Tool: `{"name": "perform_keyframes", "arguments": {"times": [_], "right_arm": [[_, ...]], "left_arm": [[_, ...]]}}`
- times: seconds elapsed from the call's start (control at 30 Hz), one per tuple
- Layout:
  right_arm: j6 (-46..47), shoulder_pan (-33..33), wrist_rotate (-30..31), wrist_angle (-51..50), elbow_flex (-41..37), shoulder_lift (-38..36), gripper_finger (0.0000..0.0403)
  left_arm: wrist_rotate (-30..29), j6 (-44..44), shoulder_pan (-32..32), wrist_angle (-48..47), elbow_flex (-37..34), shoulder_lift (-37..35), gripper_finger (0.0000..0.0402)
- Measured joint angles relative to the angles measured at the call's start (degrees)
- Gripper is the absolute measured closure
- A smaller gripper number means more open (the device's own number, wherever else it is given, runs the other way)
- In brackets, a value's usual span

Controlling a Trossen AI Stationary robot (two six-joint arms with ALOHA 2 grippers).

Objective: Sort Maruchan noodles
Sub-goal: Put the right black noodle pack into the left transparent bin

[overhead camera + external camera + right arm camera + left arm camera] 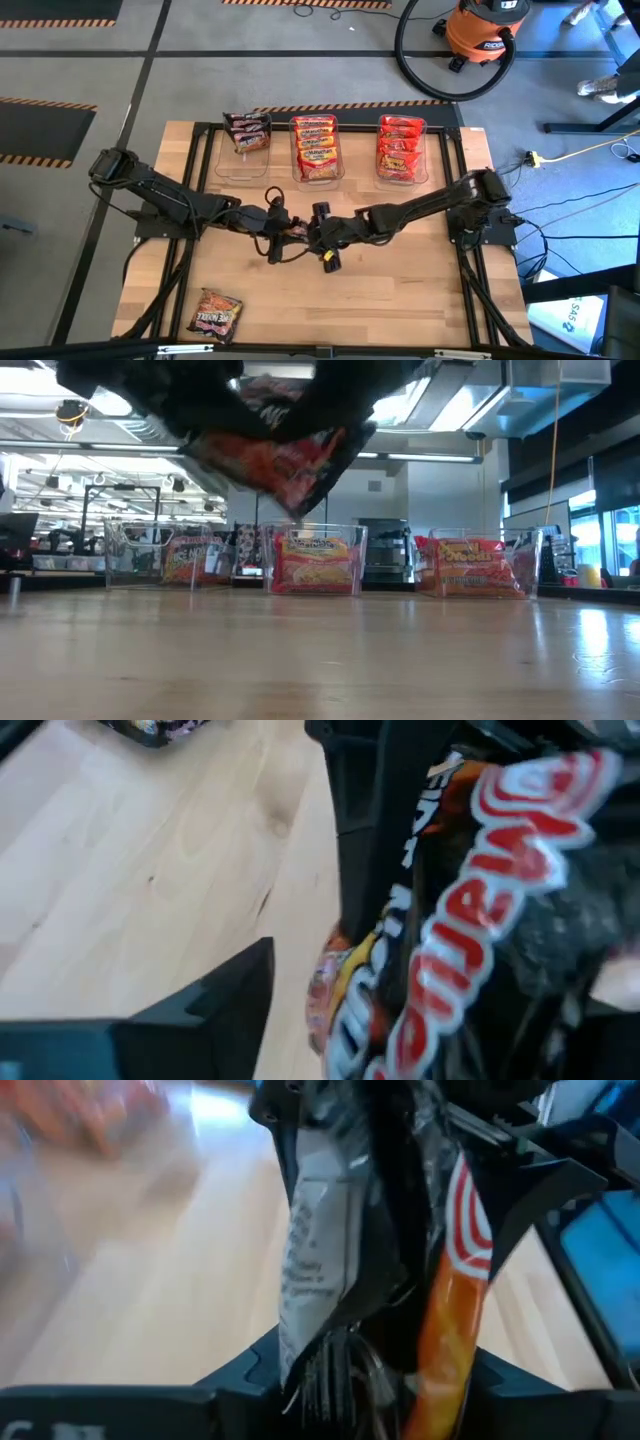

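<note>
Above the table's middle hangs a dark purple-black noodle packet [298,232] with a red logo [500,860], between my two grippers. My left gripper [280,225] comes from the left and is shut on it. My right gripper [318,234] comes from the right and stands open around the packet's other end; its one visible finger [225,995] is clear of the packet, the other is hidden behind it. A second dark packet [215,315] lies flat at the table's near left. My left gripper pinches one end of the packet [340,1365] between its two fingers, reaching in nearly level from the table's left. The packet stands on edge in the hold, crumpled at the fingers, tilted and lifted clear of the table [285,455]. My right gripper: whether its hidden finger touches the packet I cannot tell.
Three clear tubs stand along the far edge: the left [246,135] holds dark packets, the middle [315,150] orange-yellow ones, the right [400,150] red ones. Bare wood [400,290] lies in front of the arms. An orange shop vacuum [485,30] stands on the floor beyond.
</note>
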Motion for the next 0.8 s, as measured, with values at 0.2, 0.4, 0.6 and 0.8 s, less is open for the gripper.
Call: {"name": "perform_keyframes", "arguments": {"times": [0.2,0.4,0.6,0.8], "right_arm": [[8.1,-0.1,2.5,-16.1,0.0,-8.2,0.0120],[14.0,0.0,4.7,-17.8,-10.3,-15.5,0.0124],[15.3,-0.1,4.2,15.2,-30.8,-19.4,0.0127],[16.7,0.0,1.9,51.0,-42.8,-18.3,0.0127]], "left_arm": [[0.5,1.8,-0.2,-2.2,-0.4,-0.2,0.0266],[-1.5,5.6,-0.4,0.1,-0.3,-0.4,0.0267],[-4.1,11.3,-0.6,9.1,-0.2,-0.1,0.0267],[-4.4,16.5,0.1,18.7,-0.2,0.6,0.0267]]}}
